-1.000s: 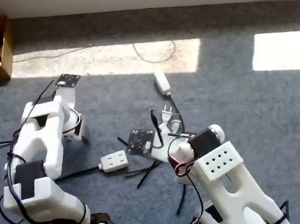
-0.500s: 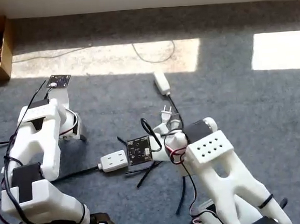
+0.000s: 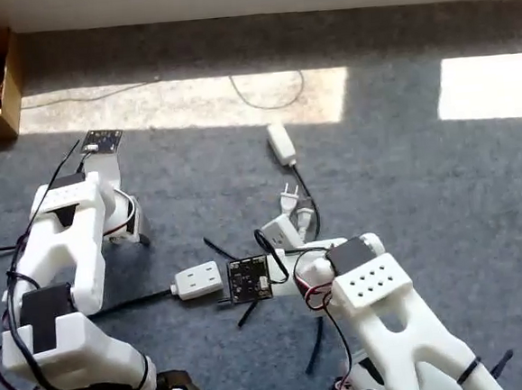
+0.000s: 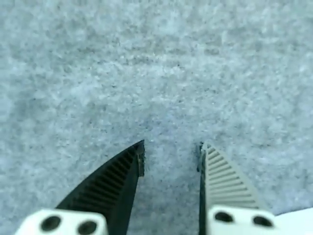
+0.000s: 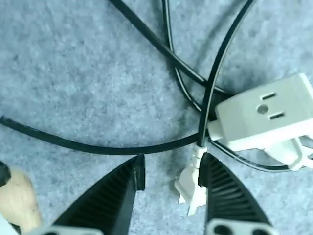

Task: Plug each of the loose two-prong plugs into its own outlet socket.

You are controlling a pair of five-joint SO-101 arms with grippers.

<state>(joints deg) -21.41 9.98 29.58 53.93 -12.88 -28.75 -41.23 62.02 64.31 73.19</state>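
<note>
One plug, just inside spread right hand

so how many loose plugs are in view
3: two far plugs beyond the right arm, by an outlet block; a near plug between the right pincer's fingers. More may hide under the arm.

Sunlight lays two bright patches on the far part of the grey carpet: a wide patch and a smaller patch, both almost white with glare. The nearer carpet lies in soft, even shade. In the right wrist view the outlet block is evenly lit, with only a faint shadow beneath it.
</note>
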